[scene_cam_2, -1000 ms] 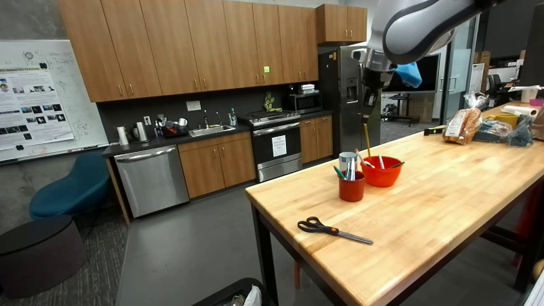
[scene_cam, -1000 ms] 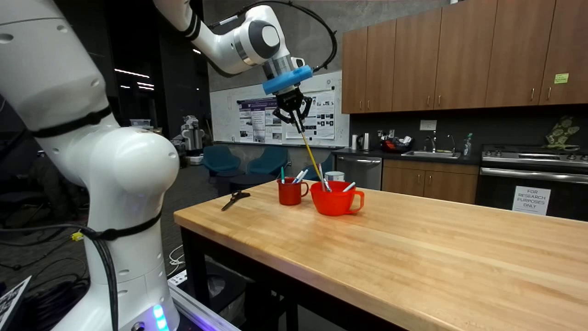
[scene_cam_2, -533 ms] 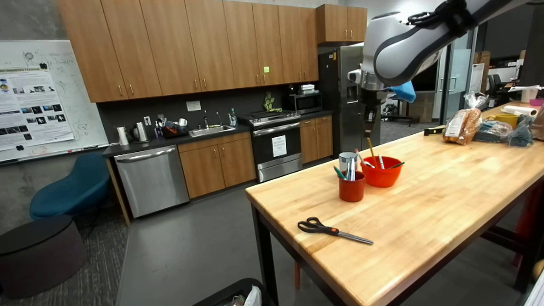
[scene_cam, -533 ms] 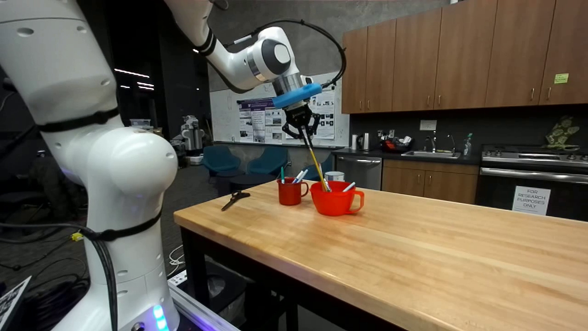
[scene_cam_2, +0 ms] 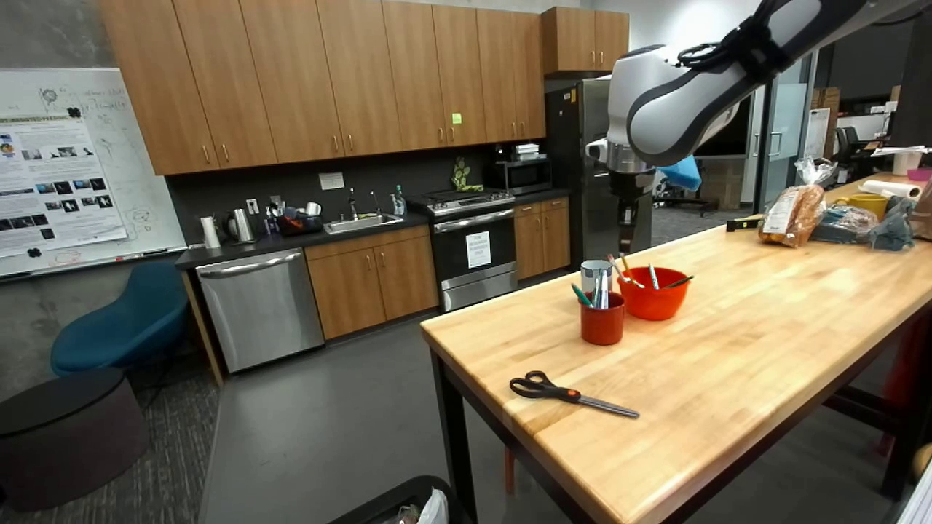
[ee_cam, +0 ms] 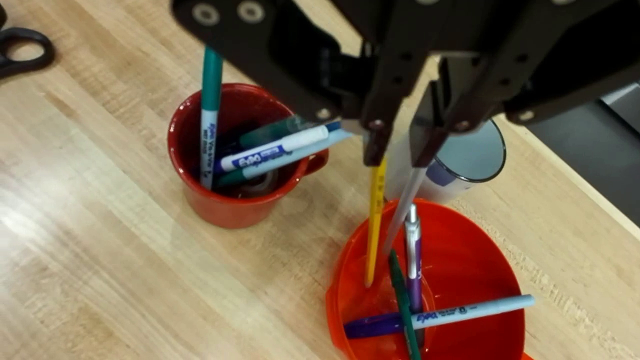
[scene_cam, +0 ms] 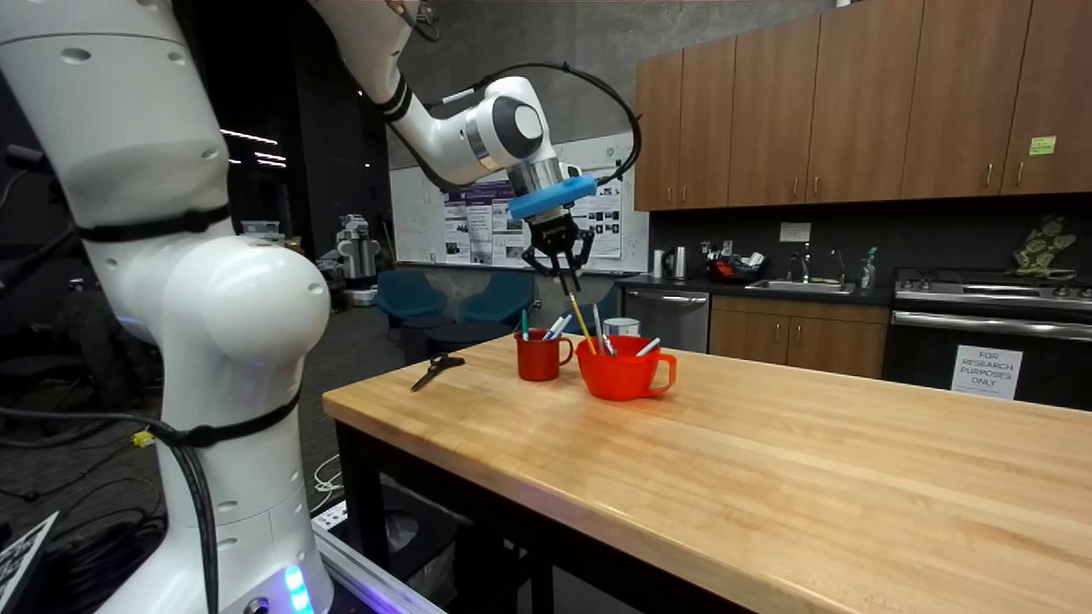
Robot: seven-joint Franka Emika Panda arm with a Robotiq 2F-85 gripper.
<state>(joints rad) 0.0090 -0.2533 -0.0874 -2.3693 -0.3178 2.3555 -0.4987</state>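
Leaning in the red bowl [ee_cam: 475, 260], its upper end close by the end effector [ee_cam: 399, 160], whose jaws stand slightly apart, the yellow pencil [ee_cam: 375, 215] should handle as light, stiff and rather slick, best pinched across its exposed upper shaft.

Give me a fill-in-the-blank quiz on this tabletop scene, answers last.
The pencil beneath the end effector is ____ in colour.
Black-handled ____ lie on the table.
The red mug and the bowl each have a looped ____.
The sign on the oven reads "For ____ Purposes Only".
Missing words: yellow; scissors; handle; research.
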